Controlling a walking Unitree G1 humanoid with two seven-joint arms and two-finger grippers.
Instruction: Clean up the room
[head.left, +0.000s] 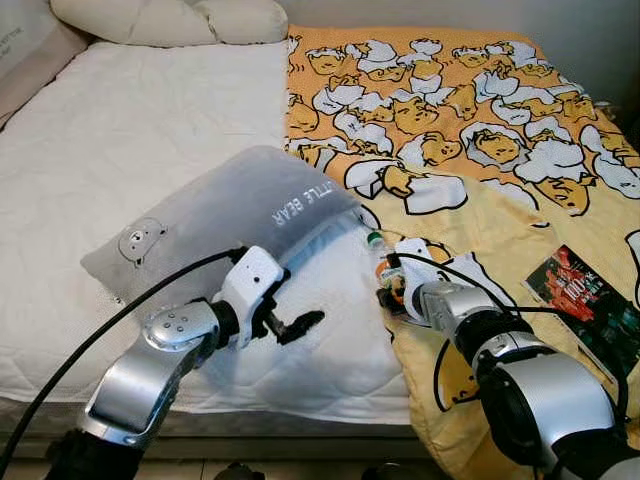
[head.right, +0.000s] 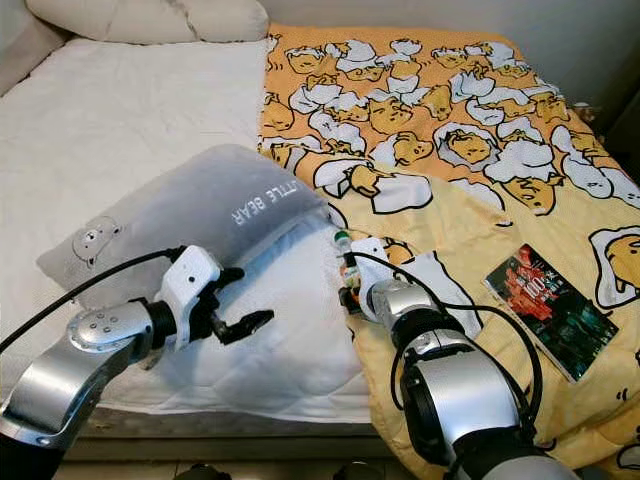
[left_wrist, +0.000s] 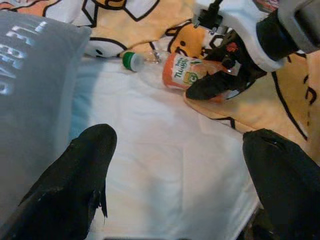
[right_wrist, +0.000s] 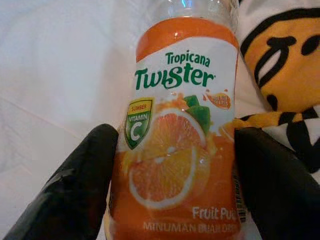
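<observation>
One orange-juice bottle (right_wrist: 177, 145) lies on its side at the seam where the white mattress (head.left: 120, 130) meets the yellow cartoon blanket (head.left: 480, 110), green cap pointing toward twelve o'clock. The right gripper (right_wrist: 175, 190) brackets its labelled body, a black finger against each side, apparently closed on it. At nine o'clock from the bottle, the left gripper (head.left: 285, 322) hovers over the sheet, fingers spread wide and empty, just below one grey pillow (head.left: 230, 215). One dark booklet (head.left: 590, 305) rests at three o'clock; two cream pillows (head.left: 170, 20) sit at the headboard. The smooth, round plastic could likely slip or roll free if the hold is shallow.
</observation>
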